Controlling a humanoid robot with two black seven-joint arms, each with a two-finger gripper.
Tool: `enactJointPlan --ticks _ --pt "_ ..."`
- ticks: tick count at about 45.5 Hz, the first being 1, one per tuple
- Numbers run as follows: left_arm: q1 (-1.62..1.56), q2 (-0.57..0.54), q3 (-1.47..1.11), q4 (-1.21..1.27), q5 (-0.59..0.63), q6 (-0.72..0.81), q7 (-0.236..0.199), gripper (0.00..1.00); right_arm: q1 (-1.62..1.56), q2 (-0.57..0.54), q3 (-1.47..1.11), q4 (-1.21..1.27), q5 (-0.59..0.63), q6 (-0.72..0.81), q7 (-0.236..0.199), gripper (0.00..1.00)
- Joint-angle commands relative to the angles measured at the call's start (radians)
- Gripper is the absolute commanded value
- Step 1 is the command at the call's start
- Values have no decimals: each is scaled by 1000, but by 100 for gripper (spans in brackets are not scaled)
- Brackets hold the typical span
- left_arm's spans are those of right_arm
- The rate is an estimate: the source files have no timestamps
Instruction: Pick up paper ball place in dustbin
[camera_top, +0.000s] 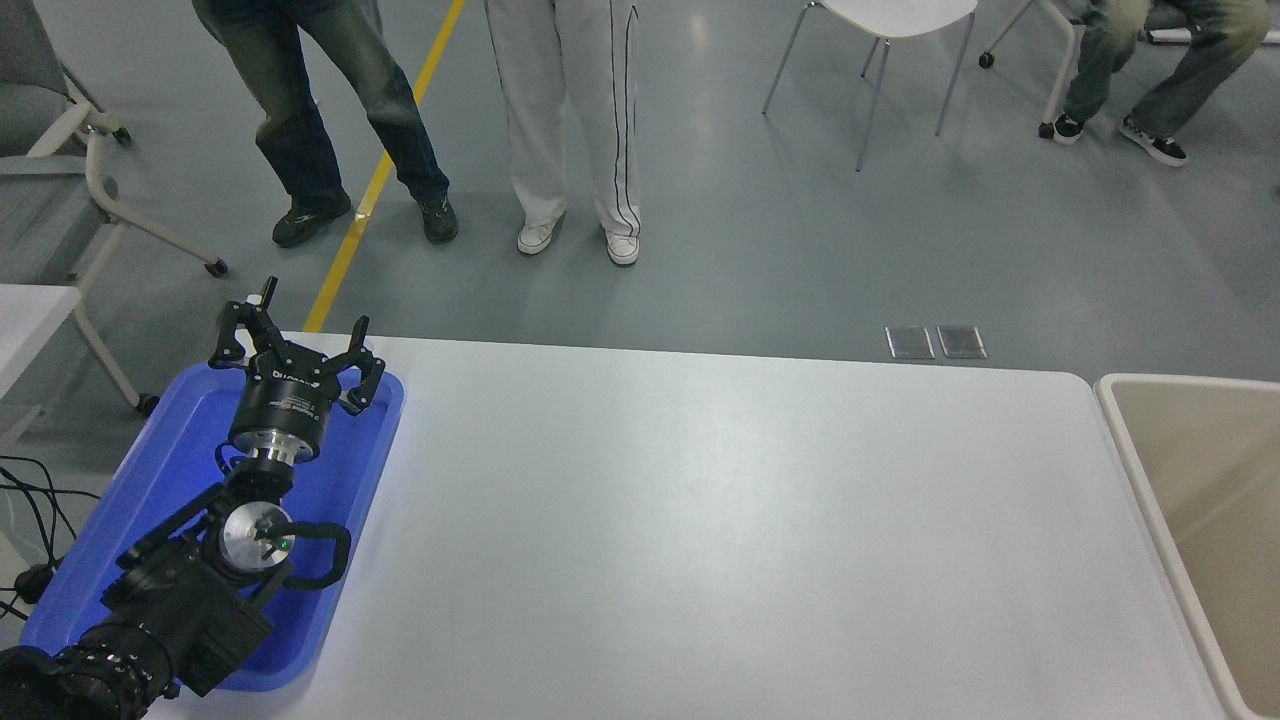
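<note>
The dustbin (1120, 440) stands at the table's right end, with beige inner walls and a rounded cream-white rim; only its left part shows. The paper ball is out of view. My left gripper (312, 325) is open and empty, parked above the far end of a flat blue tray (345, 490) at the table's left. My right arm and its gripper are out of view.
The white table (700, 520) spans the middle. Two people stand on the grey floor beyond its far edge, by a yellow floor line (385, 165). A white chair (880, 40) and a seated person are at the top right. Black cables (30, 500) hang at the left.
</note>
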Motion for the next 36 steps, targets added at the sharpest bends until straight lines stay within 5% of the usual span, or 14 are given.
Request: enactJointPlan --ticks 1,36 --pt "0 0 0 0 0 0 0 100 -132 127 70 -177 72 -49 0 0" --pt "0 0 1 0 0 0 0 100 -236 286 157 -417 76 -61 2 0"
